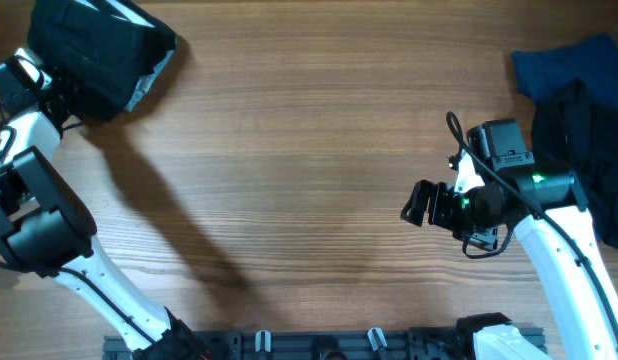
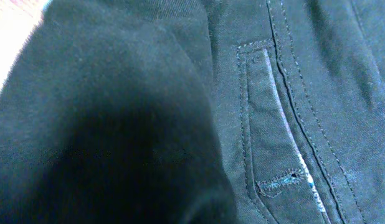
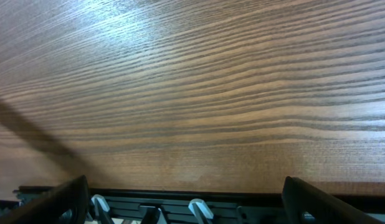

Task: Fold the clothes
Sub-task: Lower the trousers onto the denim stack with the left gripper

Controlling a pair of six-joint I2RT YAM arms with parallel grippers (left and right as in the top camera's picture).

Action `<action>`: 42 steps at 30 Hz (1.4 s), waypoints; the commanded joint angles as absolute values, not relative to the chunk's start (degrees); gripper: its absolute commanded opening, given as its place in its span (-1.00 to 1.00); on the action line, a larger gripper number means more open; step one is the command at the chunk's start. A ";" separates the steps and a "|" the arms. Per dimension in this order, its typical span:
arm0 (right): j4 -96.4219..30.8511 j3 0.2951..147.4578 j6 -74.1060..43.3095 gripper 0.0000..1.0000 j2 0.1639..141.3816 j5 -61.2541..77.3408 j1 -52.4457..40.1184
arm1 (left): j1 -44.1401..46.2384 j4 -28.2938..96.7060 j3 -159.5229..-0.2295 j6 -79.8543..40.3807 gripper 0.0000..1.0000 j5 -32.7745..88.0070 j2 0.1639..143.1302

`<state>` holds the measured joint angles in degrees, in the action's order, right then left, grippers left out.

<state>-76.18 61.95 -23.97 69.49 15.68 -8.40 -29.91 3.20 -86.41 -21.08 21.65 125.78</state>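
A folded black garment lies at the table's far left corner. It fills the left wrist view, showing a stitched pocket and a buttonhole. My left gripper is at the garment's left edge; its fingers are hidden by the cloth. A pile of clothes lies at the right edge: a blue garment and a black garment on it. My right gripper is open and empty above bare wood, left of that pile; its two fingers frame the right wrist view.
The wooden table spans the view. A black rack with light clips runs along the front edge and also shows in the right wrist view.
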 commanded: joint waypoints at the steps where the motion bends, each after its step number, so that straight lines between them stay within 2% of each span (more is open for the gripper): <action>1: -77.10 62.02 -23.94 1.00 69.65 17.06 -8.16 | -28.34 5.26 -86.39 -21.93 -0.92 27.29 124.97; 9: -77.10 62.02 -22.52 0.99 69.65 17.04 -8.16 | -25.63 5.19 -87.18 -21.93 -0.92 27.64 116.86; 10: -76.84 62.02 -22.52 1.00 69.65 17.04 -8.16 | -24.62 4.95 -87.18 -21.93 -0.82 27.40 116.09; 11: -76.60 62.02 -22.55 1.00 69.65 17.06 -8.16 | -23.94 4.69 -87.18 -21.93 -0.56 27.18 115.94; 12: -76.49 62.02 -22.55 0.99 69.65 17.06 -8.16 | -22.90 4.34 -87.18 -21.96 -0.21 27.20 115.94; 13: -76.53 62.02 -22.55 0.99 69.65 17.06 -8.16 | -22.04 4.36 -87.18 -21.93 -0.06 27.18 116.09; 17: -77.01 62.02 -22.44 0.99 69.65 17.06 -8.16 | -18.94 5.26 -87.18 -21.89 0.03 27.14 116.60; 20: -77.12 62.02 -22.44 0.99 69.65 17.06 -8.16 | -17.69 5.82 -87.18 -21.89 0.31 24.40 116.60; 22: -77.12 62.02 -22.39 1.00 69.65 17.04 -8.16 | -17.56 7.29 -87.18 -21.91 0.42 24.18 116.60; 23: -77.12 62.02 -22.37 0.99 69.65 17.06 -8.16 | -17.58 8.45 -87.18 -21.85 0.62 24.14 116.60; 24: -77.12 62.02 -22.09 0.99 69.65 17.06 -8.16 | -17.74 8.97 -87.18 -21.45 0.92 23.92 116.60; 25: -77.12 62.02 -21.65 0.99 69.65 17.06 -8.16 | -17.87 9.50 -87.18 -21.21 0.99 23.81 116.60; 32: -77.25 62.02 -21.02 1.00 69.65 17.06 -8.16 | -19.81 14.11 -87.18 -21.32 0.99 23.38 116.55; 35: -77.58 62.02 -20.95 0.99 69.65 17.06 -8.16 | -21.96 15.73 -87.18 -27.27 1.00 24.73 115.87; 42: -77.25 62.02 -19.55 0.99 69.65 17.04 -8.16 | -28.27 12.62 -87.18 -31.03 0.97 51.24 112.95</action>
